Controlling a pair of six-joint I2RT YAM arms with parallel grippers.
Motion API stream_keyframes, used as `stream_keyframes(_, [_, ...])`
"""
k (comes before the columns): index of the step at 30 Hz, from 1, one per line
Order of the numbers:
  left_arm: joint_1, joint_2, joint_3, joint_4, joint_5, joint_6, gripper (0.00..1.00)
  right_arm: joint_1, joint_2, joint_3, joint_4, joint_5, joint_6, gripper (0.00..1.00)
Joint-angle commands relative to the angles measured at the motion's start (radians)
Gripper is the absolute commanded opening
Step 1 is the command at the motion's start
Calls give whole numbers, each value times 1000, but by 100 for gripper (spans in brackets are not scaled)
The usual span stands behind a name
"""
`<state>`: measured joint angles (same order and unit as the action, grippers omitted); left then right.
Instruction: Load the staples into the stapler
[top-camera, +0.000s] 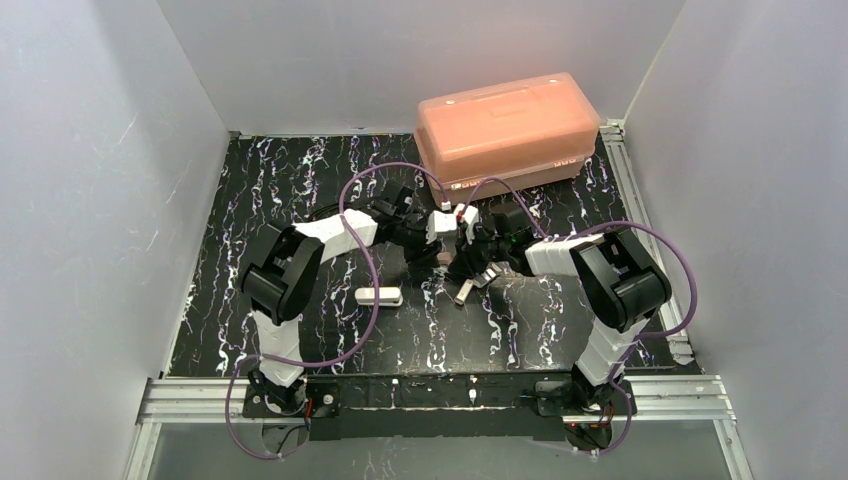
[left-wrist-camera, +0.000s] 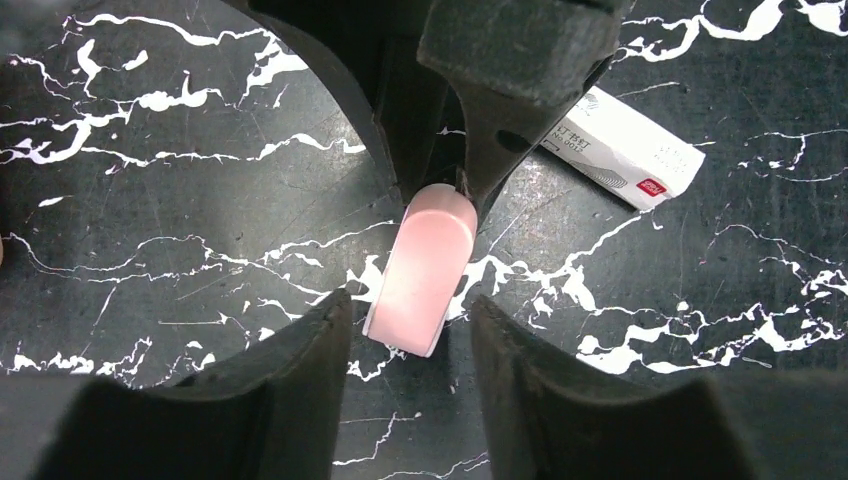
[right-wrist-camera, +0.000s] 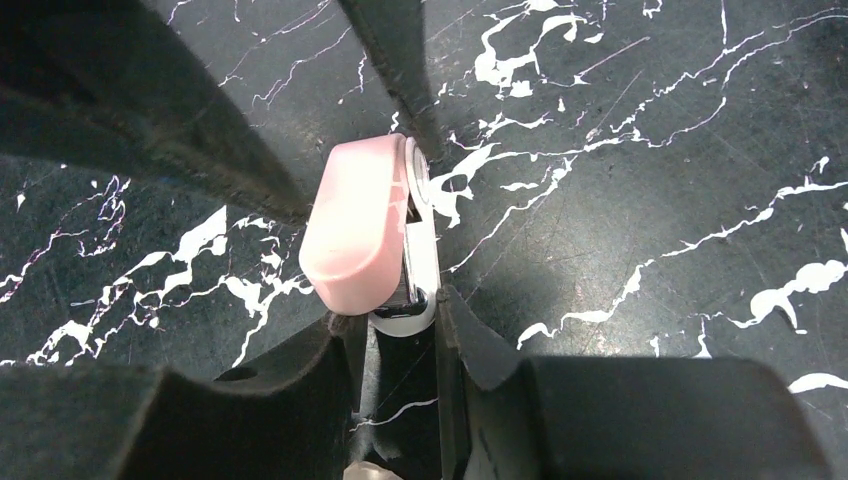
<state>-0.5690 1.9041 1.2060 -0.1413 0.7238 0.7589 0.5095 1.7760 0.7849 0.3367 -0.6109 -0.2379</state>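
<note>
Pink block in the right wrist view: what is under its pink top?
A white plastic layer runs beneath the pink block, with a sliver of grey metal between them. Whether staples sit inside is hidden.

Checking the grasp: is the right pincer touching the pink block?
Touching. The right wrist view shows the right pincer closed on the near end of the pink block, with both fingers pressed against it and no gap.
</note>
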Motion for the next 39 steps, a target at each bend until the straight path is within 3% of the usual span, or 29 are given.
stream_keyframes(1, [-29,13,-16,-44,-53,69,51,13,10,-36,-8,-16,-23,17])
stream_keyframes(4, [-29,18,-8,-72,-77,113,60,6,9,-40,-5,-19,-23,19])
stream_keyframes(9, [-29,45,10,-107,-105,185,66,-15,2,-51,-6,-40,-21,24])
stream_keyframes(17, [-29,74,2,-121,-112,294,66,-54,-16,-69,14,-93,18,44])
stream_keyframes(24, [-31,87,18,-155,-100,361,65,-66,-28,-75,18,-108,27,54])
stream_keyframes(31, [-31,133,93,-282,-74,477,55,-100,-49,-74,-6,-113,25,56])
stream_keyframes(39, [-32,174,157,-355,-74,511,40,-124,-84,-65,-44,-102,25,58])
